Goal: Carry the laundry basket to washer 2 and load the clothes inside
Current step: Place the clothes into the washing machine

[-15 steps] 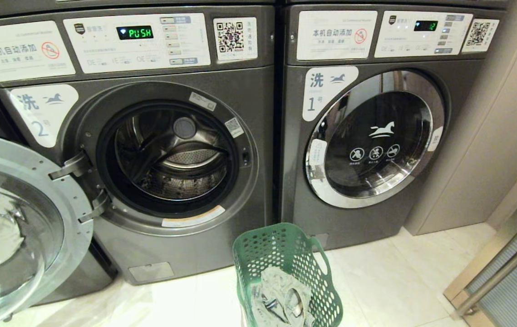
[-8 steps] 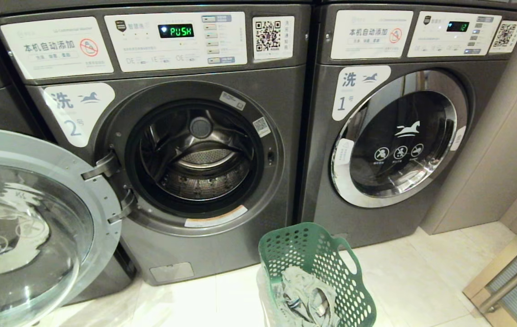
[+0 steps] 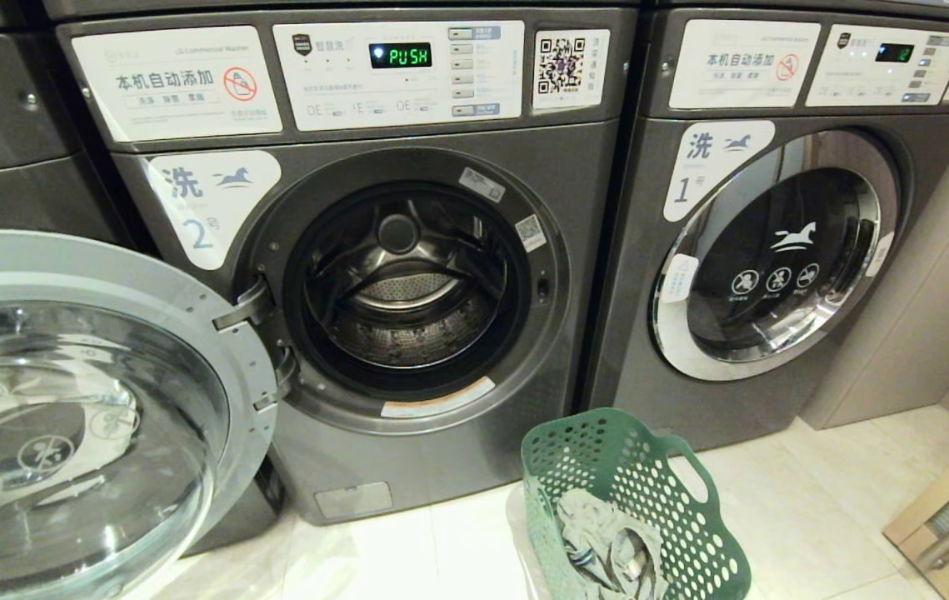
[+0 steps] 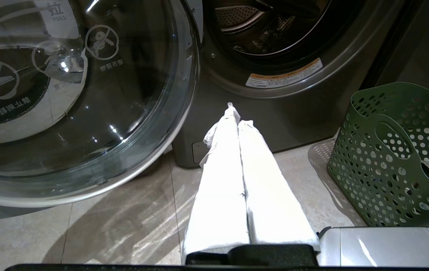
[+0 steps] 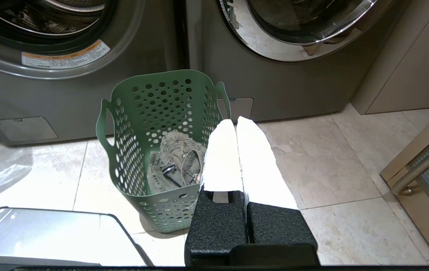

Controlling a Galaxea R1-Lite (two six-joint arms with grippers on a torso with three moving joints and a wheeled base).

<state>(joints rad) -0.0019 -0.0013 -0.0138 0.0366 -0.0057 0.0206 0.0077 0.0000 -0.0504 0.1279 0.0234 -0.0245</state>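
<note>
Shift since earlier: my whole head view has slid sideways, so both washers and the basket now sit further right in it; that is my camera turning, not the things moving, and more of the open door shows at my left.
Basket point(image 3: 632, 500): it stands on the tile floor just before the seam between the two machines, nearer washer 1's lower corner; I judge it was set there to keep the drum mouth free and within my reach.
Clothes point(image 5: 174, 163): a crumpled pale grey-green garment lies at the bottom of the basket, not yet loaded.
Washer 2 point(image 3: 374, 275): its door point(image 3: 82, 400) is swung wide to my left on its hinges and the drum looks empty, ready to take the load.
Washer 1 point(image 3: 774, 267): door closed, a white horse mark on the glass.
Left gripper point(image 4: 237, 113): clenched on nothing, white-wrapped fingers pressed together, low before washer 2's front, basket off to one side.
Right gripper point(image 5: 235, 122): clenched and empty, hanging just beside the basket's rim, above the floor.
Writing: washer 2's display reads "PUSH"; its white label shows "洗", a horse and "2"; its neighbour's shows "洗" and "1"; panel stickers read "本机自动添加"; each has a QR code; the door glass bears "拉 PULL".
Step in hand: I judge the carrying is done and picking up the clothes comes next.
</note>
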